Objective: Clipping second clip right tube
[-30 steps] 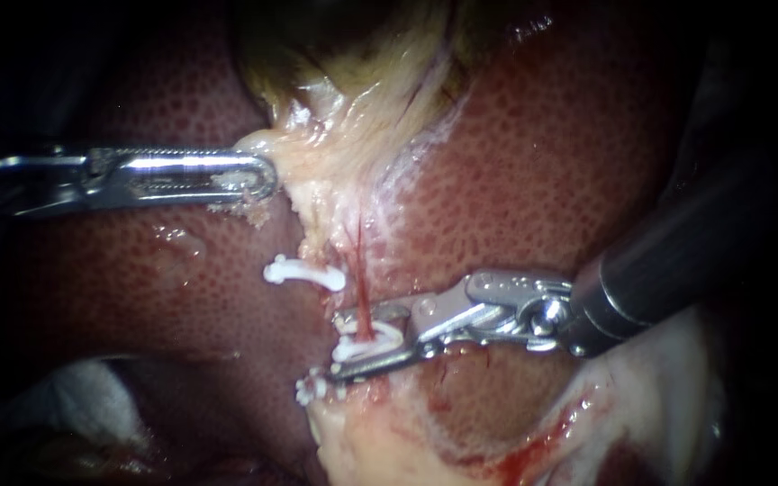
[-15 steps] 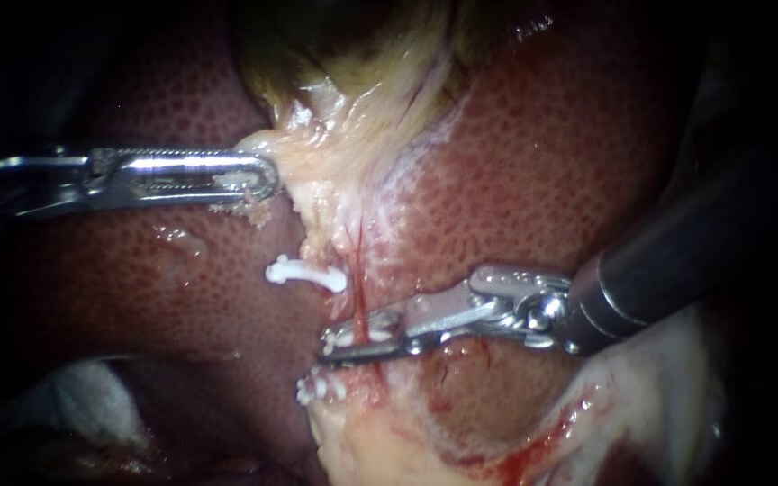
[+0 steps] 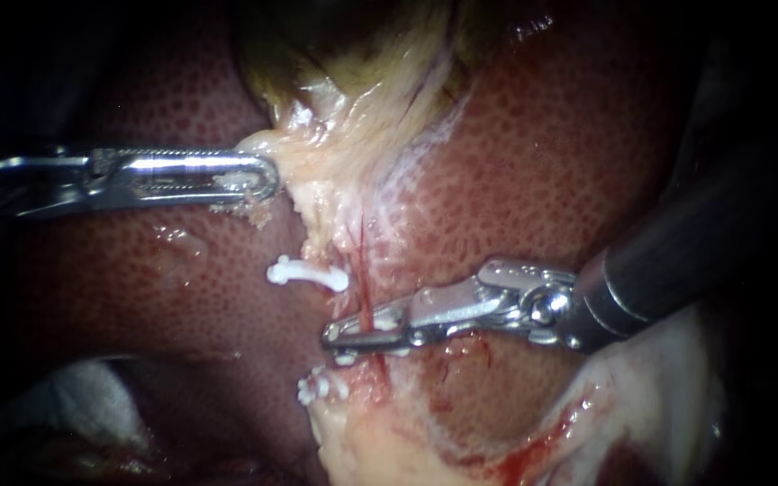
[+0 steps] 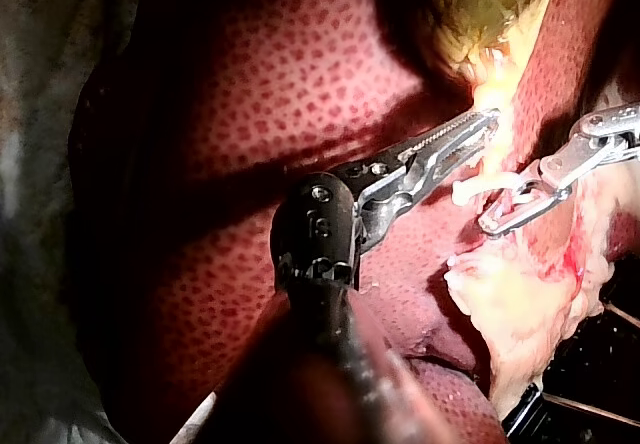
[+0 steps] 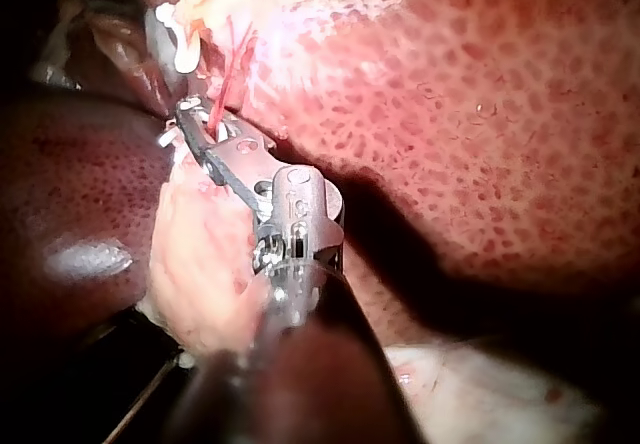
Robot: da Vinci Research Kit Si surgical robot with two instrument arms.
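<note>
The right instrument's (image 3: 337,335) jaws are pressed nearly together across the right tube (image 3: 363,290), pinching it from 2 sides with a white clip (image 3: 387,318) seated between them. White shows at the jaw tips and again nearer the hinge. The left instrument's (image 3: 263,175) jaws are clamped on pale tissue (image 3: 294,166) at the gallbladder's (image 3: 353,45) lower edge, well apart from the clipping site.

The right tube is the thin red strand that runs down from that pale tissue across the liver (image 3: 542,180) and passes through the right instrument's jaws. It looks soft, wet, slippery and very slight. I judge it would tear under a sideways pull or twist, so the hold belongs square across it, jaws reaching fully past it, with no drag along its length.

Count: 2 instruments and 1 red tube clearly seen. There are at least 4 white clips: 1 in the jaws, 1 upper clip (image 3: 306,273) just beside the tube above the jaws, and at least 2 lower clips side by side below them at the fatty edge. I cannot tell which strand the lower clips sit on.
</note>
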